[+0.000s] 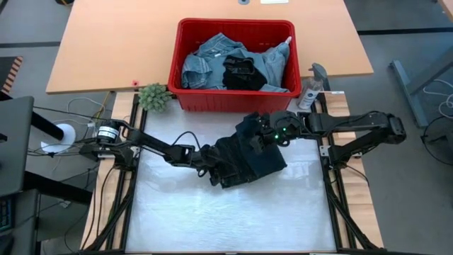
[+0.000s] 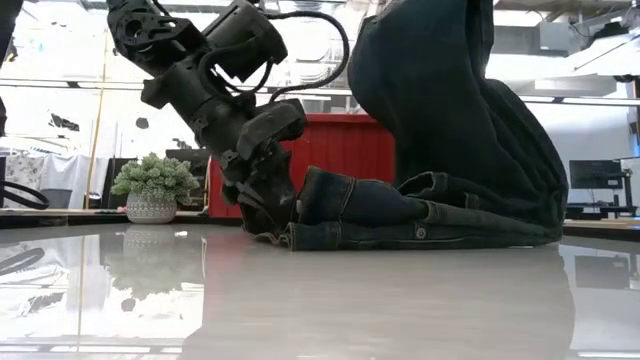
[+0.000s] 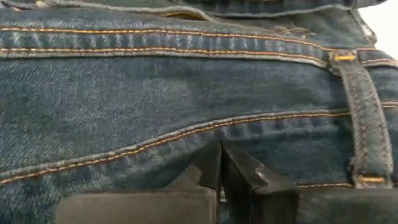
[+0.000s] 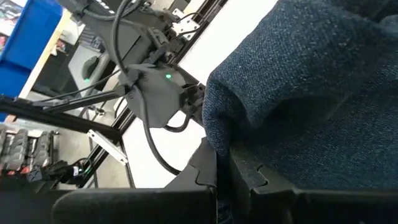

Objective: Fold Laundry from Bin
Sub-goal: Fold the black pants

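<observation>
The dark jeans (image 1: pixel 248 152) lie on the bench just in front of the red bin (image 1: pixel 233 99). The left tool (image 1: pixel 209 172) pinches the waistband edge and the right tool (image 1: pixel 263 138) holds a raised fold. If the two pull apart unevenly, the cloth may slip out.

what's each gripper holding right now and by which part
Both grip the dark blue denim jeans. The right gripper pinches a raised fold of the fabric, lifted above the white table. The left gripper is shut at the waistband, by a belt loop.
</observation>
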{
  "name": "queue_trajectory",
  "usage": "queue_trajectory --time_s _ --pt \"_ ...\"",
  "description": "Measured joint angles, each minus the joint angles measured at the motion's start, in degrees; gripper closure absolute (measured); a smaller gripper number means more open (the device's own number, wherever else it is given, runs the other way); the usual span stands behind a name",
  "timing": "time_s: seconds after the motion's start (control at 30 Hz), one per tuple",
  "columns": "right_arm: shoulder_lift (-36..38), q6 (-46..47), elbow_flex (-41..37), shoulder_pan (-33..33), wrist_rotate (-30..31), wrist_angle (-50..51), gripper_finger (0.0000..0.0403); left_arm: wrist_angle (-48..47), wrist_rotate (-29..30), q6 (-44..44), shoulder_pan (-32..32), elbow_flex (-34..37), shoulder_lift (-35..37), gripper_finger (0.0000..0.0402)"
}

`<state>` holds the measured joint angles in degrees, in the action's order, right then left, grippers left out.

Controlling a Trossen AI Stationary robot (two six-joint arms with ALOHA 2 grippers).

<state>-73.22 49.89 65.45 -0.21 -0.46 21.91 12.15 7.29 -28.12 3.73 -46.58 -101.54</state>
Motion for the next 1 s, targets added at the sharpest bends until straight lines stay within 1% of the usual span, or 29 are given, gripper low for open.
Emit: queue_trajectory --time_s 0.07,0.2,0.33,0.47,0.73,0.83,1.0 --pt "-0.4 -0.3 0.0 0.3 -0.1 -0.3 0.0369 0.6 0.1 0.0 0.0 -0.4 0.0 0.0401" --pt "-3.7 -0.5 0.0 0.6 -1.3 -2.3 0.0369 0.5 0.3 0.0 0.0 -0.5 0.0 0.0402" --pt "-8.2 -0.6 0.0 0.6 -4.2 -5.4 0.0369 -0.3 -0.5 0.0 0.1 -0.5 0.1 0.0401" --pt "-12.4 -0.8 0.0 0.6 -7.1 -10.6 0.0369 -0.6 -0.4 0.0 0.2 -0.5 0.1 0.0401" --pt "-17.1 -3.1 0.0 -0.7 -7.4 -11.9 0.0369 -0.7 -0.8 -0.3 0.2 -0.5 0.1 0.0401" --pt "-17.9 -3.3 0.0 -1.8 -7.4 -12.1 0.0369 -0.7 -1.0 -1.5 0.5 -0.5 0.1 0.0401" --pt "-18.0 -5.0 0.0 -4.0 -7.4 -12.4 0.0366 -0.8 -2.9 -2.5 1.2 -0.5 0.1 0.0401"
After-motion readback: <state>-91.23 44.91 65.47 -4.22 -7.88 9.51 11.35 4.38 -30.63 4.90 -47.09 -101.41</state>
